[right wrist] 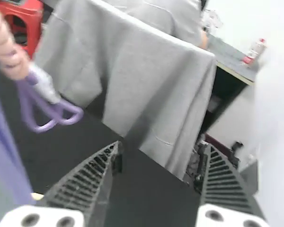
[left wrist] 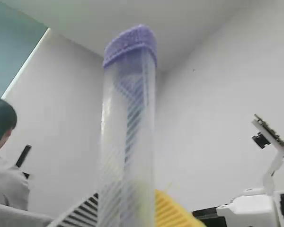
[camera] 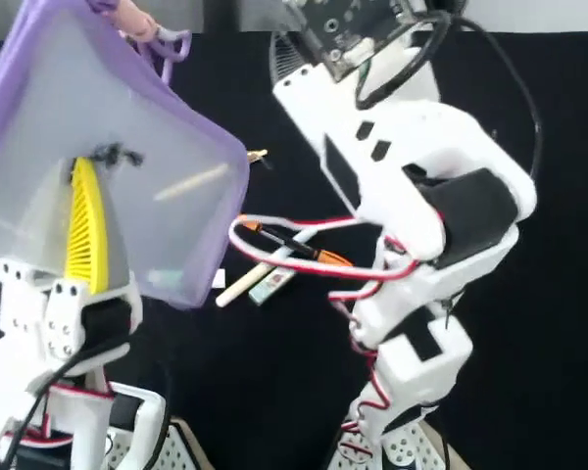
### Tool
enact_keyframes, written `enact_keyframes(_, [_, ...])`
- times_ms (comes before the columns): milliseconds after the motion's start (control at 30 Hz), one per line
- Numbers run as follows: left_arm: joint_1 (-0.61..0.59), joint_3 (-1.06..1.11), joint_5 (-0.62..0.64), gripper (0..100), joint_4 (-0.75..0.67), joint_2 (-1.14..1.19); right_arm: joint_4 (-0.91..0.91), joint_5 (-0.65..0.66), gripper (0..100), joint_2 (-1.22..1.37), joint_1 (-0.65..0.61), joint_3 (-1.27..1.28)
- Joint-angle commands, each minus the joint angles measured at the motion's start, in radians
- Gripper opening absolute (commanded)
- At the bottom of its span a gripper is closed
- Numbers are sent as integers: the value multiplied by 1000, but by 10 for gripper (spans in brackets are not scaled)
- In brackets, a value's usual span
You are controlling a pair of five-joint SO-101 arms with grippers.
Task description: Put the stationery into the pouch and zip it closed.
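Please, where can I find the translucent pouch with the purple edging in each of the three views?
High view: the translucent plastic pouch with purple edging is at the upper left, held up over the table.
Left wrist view: the pouch is seen edge-on, an upright strip before the white wall.
Right wrist view: a purple sliver of it lies beside the open right tool.
Shared landmark: the purple loop strap, next to the pouch in the high and right wrist views.

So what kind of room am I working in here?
Probably a robotics lab or workroom: a black-covered table under the arms, plain white walls, and a desk off behind.
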Motion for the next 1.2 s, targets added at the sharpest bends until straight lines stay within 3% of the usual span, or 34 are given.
enact_keyframes(0, [114, -79, 3, 28, -26, 9, 35, -5, 262, -130, -84, 85])
enact_keyframes(200, [288, -84, 3, 28, -26, 11, 35, -66, 262, -328, -175, 232])
enact_keyframes(533, [461, -122, 3, 28, -26, 9, 9, -58, 262, -644, -180, 470])
enact_keyframes(900, [506, -111, 3, 28, -25, 3, -140, -21, 262, -676, -180, 776])
enact_keyframes(1167, [504, -99, 2, 28, -25, 3, -48, 23, 262, -676, -181, 687])
